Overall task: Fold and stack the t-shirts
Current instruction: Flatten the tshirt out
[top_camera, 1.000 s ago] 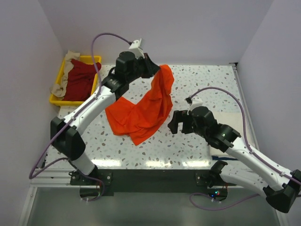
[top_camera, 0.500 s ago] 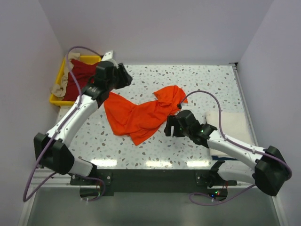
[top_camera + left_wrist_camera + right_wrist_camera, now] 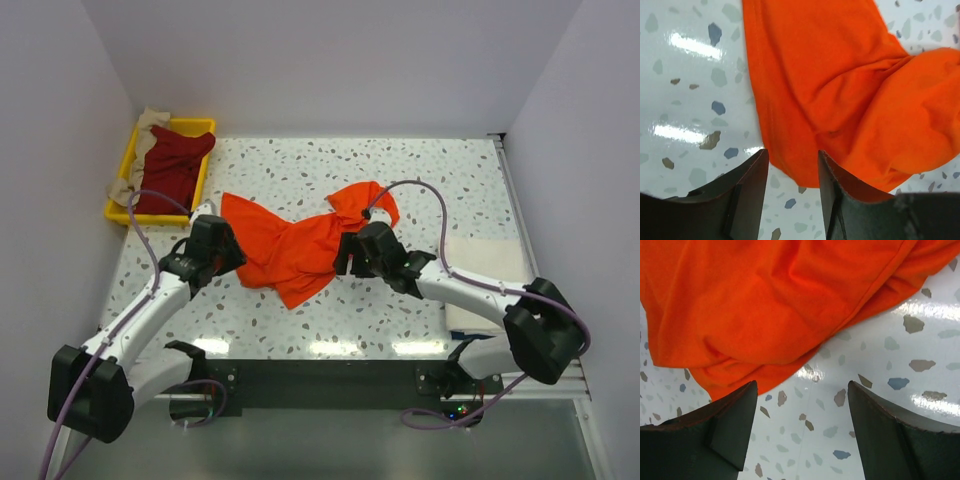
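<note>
While the orange t-shirt (image 3: 295, 248) is lying crumpled and unfolded on the table (image 3: 440, 180), both arms are working at the spreading step, which I judge to be early in the task. The left gripper (image 3: 792, 162) is hovering at the shirt's left hem, its jaws parted narrowly with the hem showing in the gap, nothing pinched. The right gripper (image 3: 801, 390) is hanging at the shirt's right edge, jaws spread wide over bare tabletop, holding nothing.

Next, each claw will probably need to drop, close on one layer of edge and draw outward to flatten the cloth.

The surface is gleaming white with dark speckles and looks slick, so cloth should slide easily. Pale walls are closing in the table. Well to the shirt's far left, a yellow tray (image 3: 118, 213) is holding a dark red shirt (image 3: 170, 170) and a beige shirt (image 3: 125, 186). A cream-white shirt (image 3: 490, 262) is lying folded to the orange shirt's right.
</note>
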{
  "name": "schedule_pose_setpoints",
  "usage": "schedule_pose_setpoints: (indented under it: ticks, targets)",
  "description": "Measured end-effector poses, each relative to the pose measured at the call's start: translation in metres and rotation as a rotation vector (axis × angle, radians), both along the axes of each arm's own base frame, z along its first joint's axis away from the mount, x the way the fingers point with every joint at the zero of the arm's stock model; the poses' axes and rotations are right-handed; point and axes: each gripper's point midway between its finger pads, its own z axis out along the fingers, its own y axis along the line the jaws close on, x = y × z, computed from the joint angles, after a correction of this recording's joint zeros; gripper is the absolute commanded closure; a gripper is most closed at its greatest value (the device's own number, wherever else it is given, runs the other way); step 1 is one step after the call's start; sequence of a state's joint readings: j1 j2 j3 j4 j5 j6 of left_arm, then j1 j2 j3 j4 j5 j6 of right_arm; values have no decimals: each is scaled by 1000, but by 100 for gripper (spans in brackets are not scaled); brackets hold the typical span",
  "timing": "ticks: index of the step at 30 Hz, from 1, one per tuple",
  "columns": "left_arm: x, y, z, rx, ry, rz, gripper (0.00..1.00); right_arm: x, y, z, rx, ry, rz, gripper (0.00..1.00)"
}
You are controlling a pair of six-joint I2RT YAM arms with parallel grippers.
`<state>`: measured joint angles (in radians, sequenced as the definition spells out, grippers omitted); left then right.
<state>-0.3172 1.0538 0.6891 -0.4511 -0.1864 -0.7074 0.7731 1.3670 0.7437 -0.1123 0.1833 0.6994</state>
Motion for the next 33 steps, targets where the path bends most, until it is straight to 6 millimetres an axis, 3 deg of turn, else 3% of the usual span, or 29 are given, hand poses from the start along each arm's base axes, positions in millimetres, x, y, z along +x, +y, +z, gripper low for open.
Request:
schedule_pose_setpoints:
  ticks: [5, 11, 18, 26, 33]
  targets:
    - [-20, -1, -29, -40, 67, 25, 43, 29, -10, 18, 46, -28, -66, 25]
    - [-21, -7, -36, -85, 80, 31, 39, 67, -35, 31, 71, -46, -164, 26]
    - [-33, -11, -59, -117, 121, 31, 39, 95, -44, 12, 54, 3, -204, 33]
    - [-32, -14, -68, -130, 123, 22, 41, 134, -29, 12, 34, -9, -178, 38]
    - [-30, -15, -76, -126, 136, 22, 43, 141, -32, -7, -25, 14, -185, 40]
